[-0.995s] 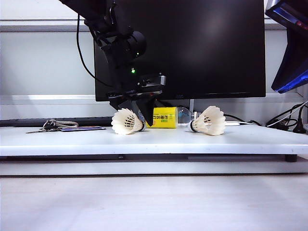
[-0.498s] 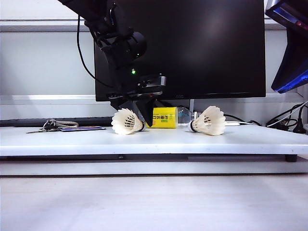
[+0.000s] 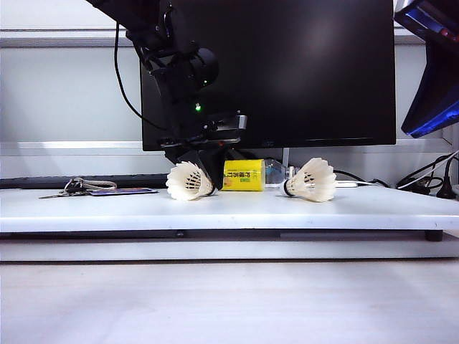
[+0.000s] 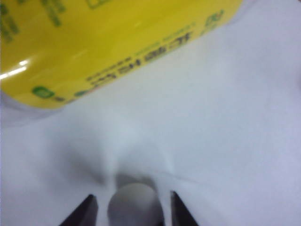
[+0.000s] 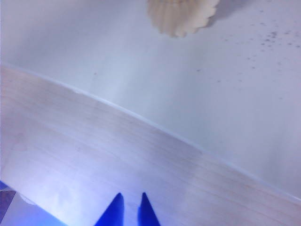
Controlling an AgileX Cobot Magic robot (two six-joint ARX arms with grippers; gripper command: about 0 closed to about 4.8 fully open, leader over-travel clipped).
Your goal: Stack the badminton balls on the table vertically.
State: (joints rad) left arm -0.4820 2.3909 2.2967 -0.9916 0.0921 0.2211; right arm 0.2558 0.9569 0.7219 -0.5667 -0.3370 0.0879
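Two white badminton balls lie on their sides on the white table (image 3: 237, 209). The left one (image 3: 188, 180) has its rounded cork tip (image 4: 133, 203) between the black fingers of my left gripper (image 3: 210, 176), which reaches down behind it. In the left wrist view my left gripper (image 4: 133, 209) stands open, with a narrow gap on each side of the cork. The right badminton ball (image 3: 313, 179) lies free, and its skirt (image 5: 181, 16) shows in the right wrist view. My right gripper (image 5: 130, 206) is shut and empty, high over the front table edge.
A yellow-labelled bottle (image 3: 244, 175) lies just behind the left gripper, filling the upper left of the left wrist view (image 4: 108, 42). A black monitor (image 3: 301, 72) stands at the back. Keys (image 3: 77, 187) and a dark flat item (image 3: 123, 191) lie far left, cables (image 3: 427, 183) far right. Pale wood-grain surface (image 5: 94, 155) lies below.
The left gripper's fingers have narrowed around the left badminton ball's cork tip; its right finger moved in toward the ball. Neither arm nor either ball has shifted.
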